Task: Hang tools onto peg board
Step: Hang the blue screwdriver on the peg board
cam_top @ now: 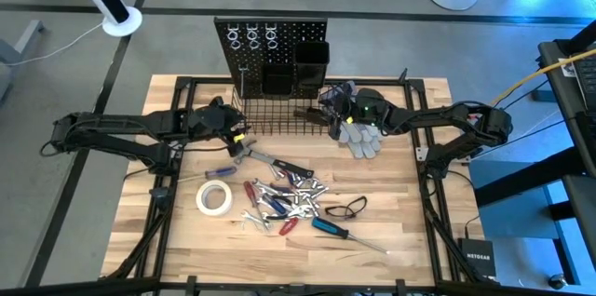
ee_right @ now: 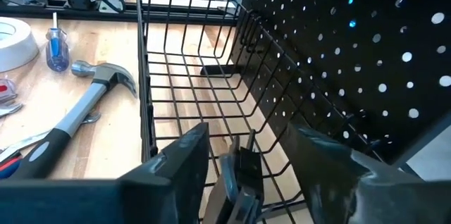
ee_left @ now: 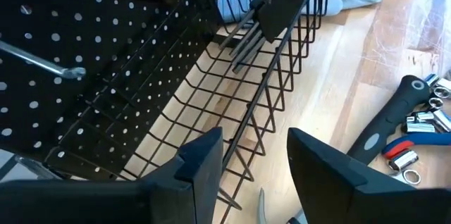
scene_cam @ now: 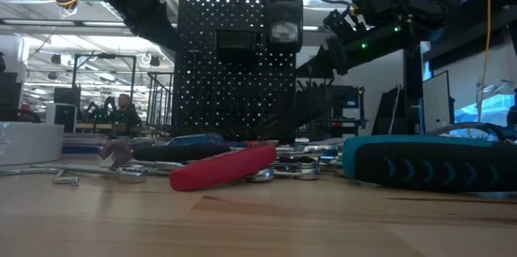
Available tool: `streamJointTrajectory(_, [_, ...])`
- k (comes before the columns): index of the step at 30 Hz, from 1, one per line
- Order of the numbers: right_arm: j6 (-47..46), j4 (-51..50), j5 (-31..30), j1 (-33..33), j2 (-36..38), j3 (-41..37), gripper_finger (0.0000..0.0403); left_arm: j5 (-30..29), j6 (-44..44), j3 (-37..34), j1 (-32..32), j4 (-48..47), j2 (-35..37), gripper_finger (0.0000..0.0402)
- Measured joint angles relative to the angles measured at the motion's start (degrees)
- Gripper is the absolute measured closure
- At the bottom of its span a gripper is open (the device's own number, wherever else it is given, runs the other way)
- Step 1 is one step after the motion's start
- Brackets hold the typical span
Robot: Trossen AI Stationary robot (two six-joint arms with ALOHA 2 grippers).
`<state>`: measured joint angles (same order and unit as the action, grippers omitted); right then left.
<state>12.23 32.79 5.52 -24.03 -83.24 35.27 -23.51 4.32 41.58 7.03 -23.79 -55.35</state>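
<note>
The black peg board (cam_top: 270, 40) stands upright at the table's far side, with a wire basket (cam_top: 279, 121) at its foot. My left gripper (ee_left: 254, 168) is open over the basket's left end, above its near wall. My right gripper (ee_right: 246, 171) is open at the basket's right end. Its fingers stand on either side of a dark folding tool (ee_right: 238, 178) without touching it. The tool (ee_left: 276, 4) rests in that end of the basket, thin rods sticking out of it. The other tools (cam_top: 284, 198) lie in a heap on the table, nearer the front.
A hammer (cam_top: 265, 158) lies just in front of the basket, near my left gripper. A white tape roll (cam_top: 213, 196) sits left of the heap. Grey gloves (cam_top: 361, 138) lie under my right arm. Two black bins (cam_top: 296, 68) hang on the board.
</note>
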Motion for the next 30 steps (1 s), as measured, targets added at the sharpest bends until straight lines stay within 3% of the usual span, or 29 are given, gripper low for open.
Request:
streamJointTrajectory(8, [-1.88, 0.14, 0.0, 0.02, 3.5, 0.0, 0.0197, 0.0, 0.08, 0.0, 0.0, -0.11, 0.0, 0.0249])
streamJointTrajectory(17, [-9.09, -2.79, 4.07, 1.57, 13.77, 0.0, 0.0196, -0.02, 1.02, 0.93, -2.22, -1.43, 0.12, 0.0249])
streamJointTrajectory(24, [-10.57, -25.91, 4.59, 12.78, 23.8, 4.87, 0.0196, 2.03, 6.27, 2.03, -12.71, -0.42, 0.59, 0.0249])
streamJointTrajectory(30, [-19.92, -40.17, 3.28, 26.69, 25.35, 8.09, 0.0196, 1.99, 13.94, -0.21, -24.05, 3.2, -2.3, 0.0249])
